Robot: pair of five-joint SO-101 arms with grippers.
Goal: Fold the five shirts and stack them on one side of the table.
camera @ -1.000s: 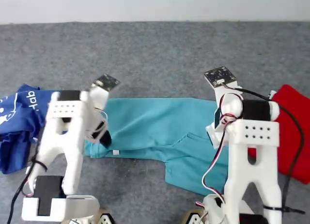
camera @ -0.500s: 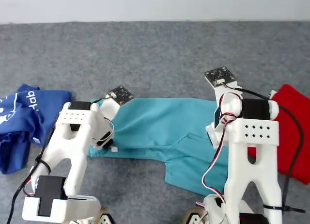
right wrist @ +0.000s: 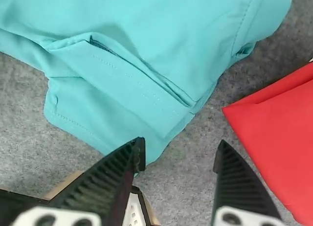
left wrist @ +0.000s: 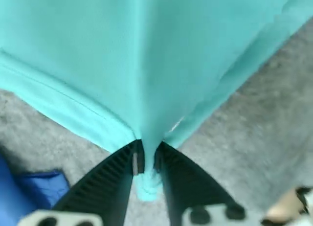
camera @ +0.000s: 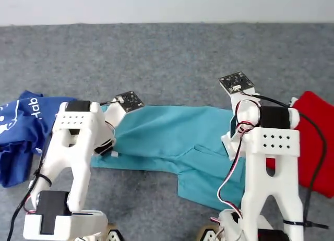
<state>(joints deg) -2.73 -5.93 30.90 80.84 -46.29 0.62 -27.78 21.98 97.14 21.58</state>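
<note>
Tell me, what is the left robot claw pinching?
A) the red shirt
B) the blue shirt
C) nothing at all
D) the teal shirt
D: in the left wrist view, the left gripper is closed on a pinched-up fold of the teal shirt.

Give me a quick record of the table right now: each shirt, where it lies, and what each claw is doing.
teal shirt: spread across the middle of the table
blue shirt: crumpled at the left side
red shirt: at the right side, beside the teal shirt
left claw: shut on the teal shirt's edge
right claw: open, above the teal shirt's edge near the red shirt
</note>
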